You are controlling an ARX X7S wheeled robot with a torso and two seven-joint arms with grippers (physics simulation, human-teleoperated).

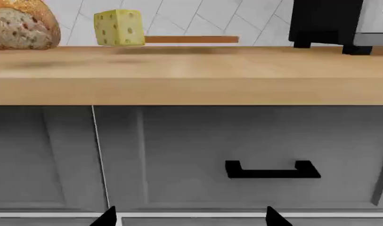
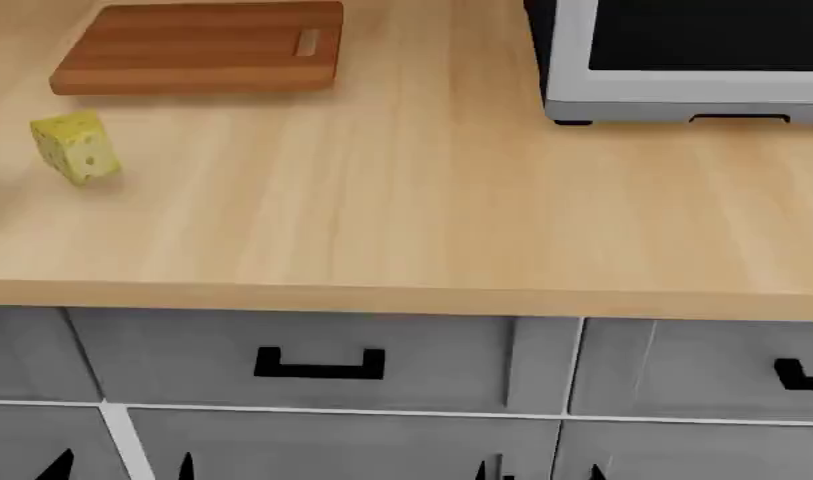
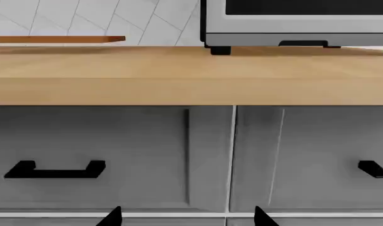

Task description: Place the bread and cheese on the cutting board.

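**Both grippers low and empty in front of the drawers**

The left gripper (image 1: 190, 217) shows only as two dark pointed fingertips at the edge of its wrist view, spread wide apart with nothing between them; it touches nothing and hangs in front of the grey drawer fronts, below the surface (image 2: 420, 210). The right gripper (image 3: 186, 216) looks the same: two black tips held well apart, empty, facing a drawer seam. In the head view both pairs of tips peek up at the bottom edge (little more than slivers).

The surface is a pale, smooth wooden worktop with a thick squared front edge and faint lengthwise grain. On it, near the left side, sits the cheese (image 2: 77, 146), a small yellow wedge dotted with round holes, standing upright. The bread (image 1: 21, 24) stands just beside the cheese, apart from it; its crust is golden-brown and speckled, its cut face pale and porous. In the head view only a sliver of it shows at the left edge.

The cutting board (image 2: 199, 46) lies flat behind the cheese, apart from it: a rectangular brown wooden slab with lengthwise stripes, rounded corners and a slot handle near its right short end. Nothing rests on it.

A microwave (image 2: 686, 60) with a silver frame, dark glass door and black feet stands at the right rear. The drawers below carry black bar handles (image 2: 319, 364).
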